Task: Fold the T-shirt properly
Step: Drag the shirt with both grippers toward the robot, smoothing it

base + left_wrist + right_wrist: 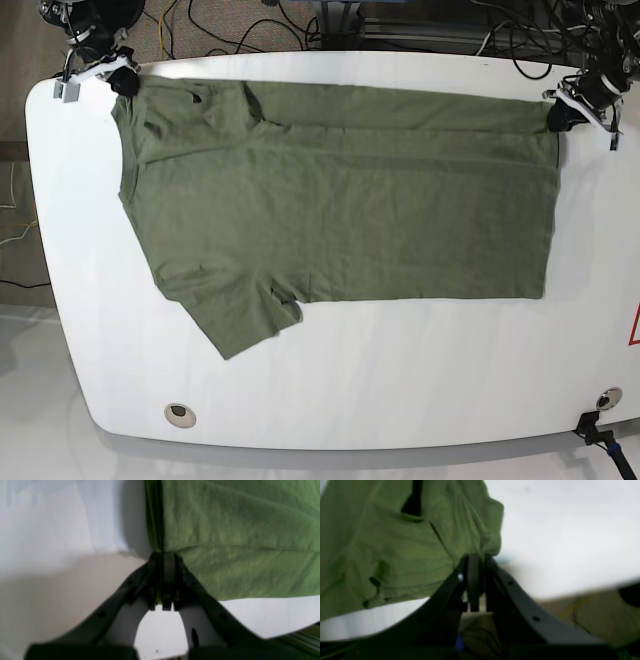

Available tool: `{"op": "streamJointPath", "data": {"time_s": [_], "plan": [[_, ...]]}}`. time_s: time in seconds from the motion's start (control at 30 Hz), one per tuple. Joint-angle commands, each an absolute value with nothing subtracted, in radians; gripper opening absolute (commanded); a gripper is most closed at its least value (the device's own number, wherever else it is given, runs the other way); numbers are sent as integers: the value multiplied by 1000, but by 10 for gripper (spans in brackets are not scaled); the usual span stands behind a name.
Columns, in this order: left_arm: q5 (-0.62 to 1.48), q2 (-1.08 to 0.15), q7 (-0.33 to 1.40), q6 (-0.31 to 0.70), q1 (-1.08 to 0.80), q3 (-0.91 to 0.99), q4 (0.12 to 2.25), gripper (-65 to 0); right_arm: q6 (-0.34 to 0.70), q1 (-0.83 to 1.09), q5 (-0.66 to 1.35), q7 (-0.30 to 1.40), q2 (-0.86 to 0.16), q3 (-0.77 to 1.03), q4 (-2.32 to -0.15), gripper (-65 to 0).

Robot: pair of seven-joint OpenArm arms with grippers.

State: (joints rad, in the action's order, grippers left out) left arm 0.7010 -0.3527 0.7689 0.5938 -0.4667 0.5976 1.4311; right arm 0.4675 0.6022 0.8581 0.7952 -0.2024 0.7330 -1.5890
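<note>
A large plain olive-green short-sleeved cotton T-shirt (340, 195) lies spread sideways across the white rounded tabletop (400, 380), its shoulder end towards the base view's left edge and its straight hem towards the right edge. The far long side of the shirt is folded over along the tabletop's far edge, forming a narrower band of doubled cloth, while one short sleeve sticks out towards the near edge on the left. The right arm's black pincer (122, 82) sits at the far left corner of the tabletop, its jaws pressed together on a bunched bit of the shirt's shoulder fabric, as the right wrist view shows up close. The left arm's black pincer (560, 114) sits near the far right corner, jaws clamped on the hem corner where the folded layers meet; the left wrist view shows the doubled cloth edge running straight into the closed tips. The fabric is softly wrinkled throughout.
</note>
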Motion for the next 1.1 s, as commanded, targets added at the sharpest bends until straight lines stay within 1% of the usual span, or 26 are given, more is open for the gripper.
{"op": "streamJointPath", "data": {"time_s": [0.0,0.2,0.4,0.97,1.07], "plan": [[625,-358,851,578,-501,596,1426,-630,464,619,842,808,-214,739,-1627,-650],[625,-357,848,578,-545,598,1426,-630,464,613,840,840,-220,736,-1621,-650],[625,-357,846,578,-604,598,1425,-631,463,599,839,842,-245,668,-1621,-650],[625,-363,846,578,-599,596,1425,-630,455,607,837,839,-249,673,-1620,-650],[625,-363,846,578,-599,596,1425,-630,453,598,782,837,-251,673,-1624,-650]]}}
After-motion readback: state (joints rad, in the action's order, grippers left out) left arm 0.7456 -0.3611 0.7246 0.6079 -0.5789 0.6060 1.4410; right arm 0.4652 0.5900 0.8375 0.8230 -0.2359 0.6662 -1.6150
